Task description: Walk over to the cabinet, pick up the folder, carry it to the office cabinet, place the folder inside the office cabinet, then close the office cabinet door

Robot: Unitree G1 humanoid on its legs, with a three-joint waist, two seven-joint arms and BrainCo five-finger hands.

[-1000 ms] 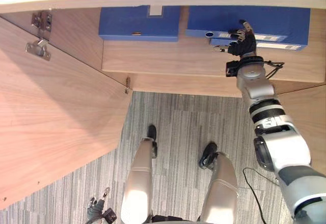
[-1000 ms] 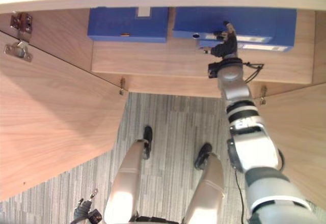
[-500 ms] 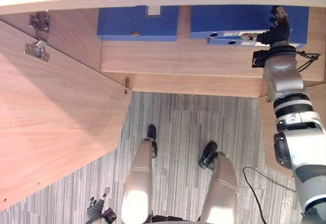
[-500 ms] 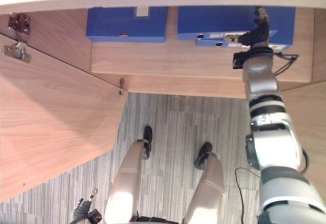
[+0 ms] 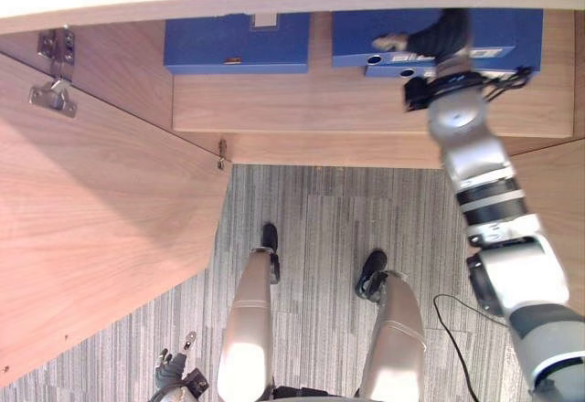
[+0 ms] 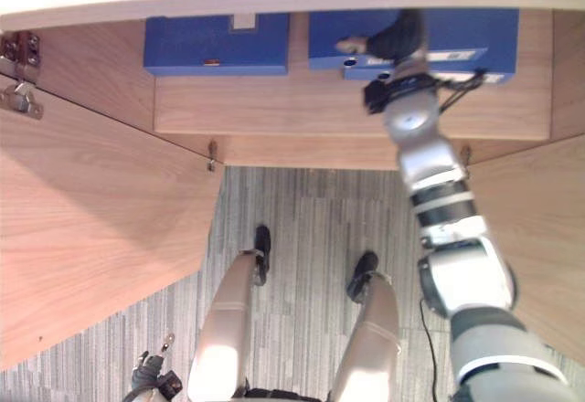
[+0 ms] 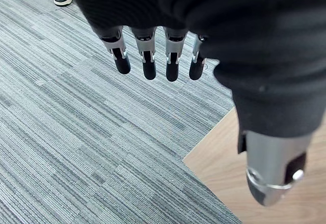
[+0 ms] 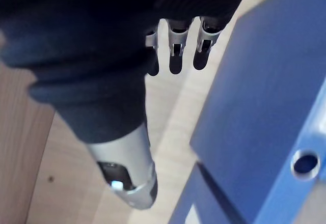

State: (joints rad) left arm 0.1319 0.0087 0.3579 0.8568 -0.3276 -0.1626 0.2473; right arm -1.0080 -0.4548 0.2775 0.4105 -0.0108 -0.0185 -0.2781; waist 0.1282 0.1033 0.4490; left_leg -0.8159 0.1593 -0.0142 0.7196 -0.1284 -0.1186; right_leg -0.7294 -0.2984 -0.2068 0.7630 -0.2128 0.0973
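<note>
Placement looks done — the blue folder [image 5: 384, 71] lies on the office cabinet's shelf [image 5: 292, 100], against a larger blue binder [image 5: 512, 32]. Right hand [image 5: 437, 35] hovers close by, fingers straight, gripping nothing. Left hand [image 7: 148, 63] hangs relaxed and empty over carpet [image 7: 76, 132]. Left to do — shutting the wide-open door [image 5: 91, 219].

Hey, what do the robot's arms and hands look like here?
The right arm is silver-grey, built of rounded segments with black bands. Both the right hand and the left hand wear a dark ribbed cover over back and wrist, with silver fingers ending in dark tips.
</note>
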